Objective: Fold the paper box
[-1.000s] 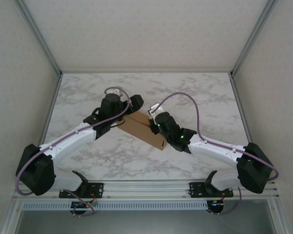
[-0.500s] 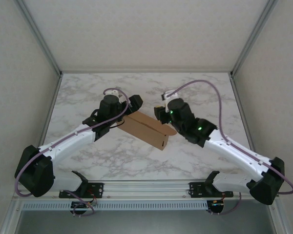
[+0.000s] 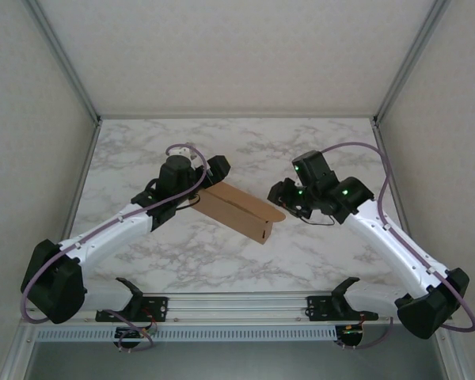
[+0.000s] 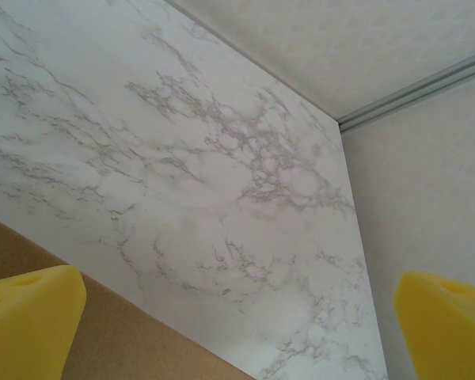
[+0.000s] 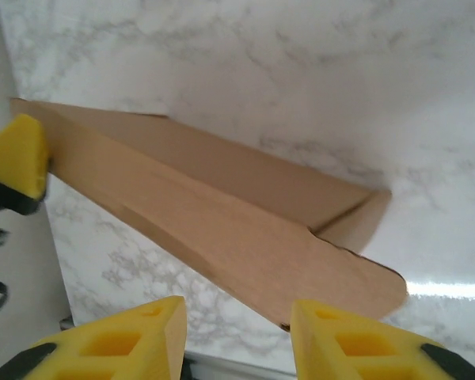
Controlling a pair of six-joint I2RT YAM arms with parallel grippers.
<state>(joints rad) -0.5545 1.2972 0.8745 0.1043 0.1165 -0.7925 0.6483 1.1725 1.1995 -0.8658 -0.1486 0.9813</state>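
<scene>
Cardboard paper box (image 3: 237, 207) unmoved, right end effector (image 3: 284, 195) pulled back rightward

Bright even light w/ 1 glare streak on table (image 5: 451, 289).

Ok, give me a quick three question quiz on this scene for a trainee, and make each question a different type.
1. True or false: the right gripper is clamped on the paper box.
2. Multiple choice: the table has which surface? A: bare wood. B: white marble pattern. C: green cloth.
3. Fill in the blank: in the left wrist view, the left gripper has its yellow pads far apart, so its jaws stand wide ____.

Key: 1 false; 2 B; 3 open.
</scene>
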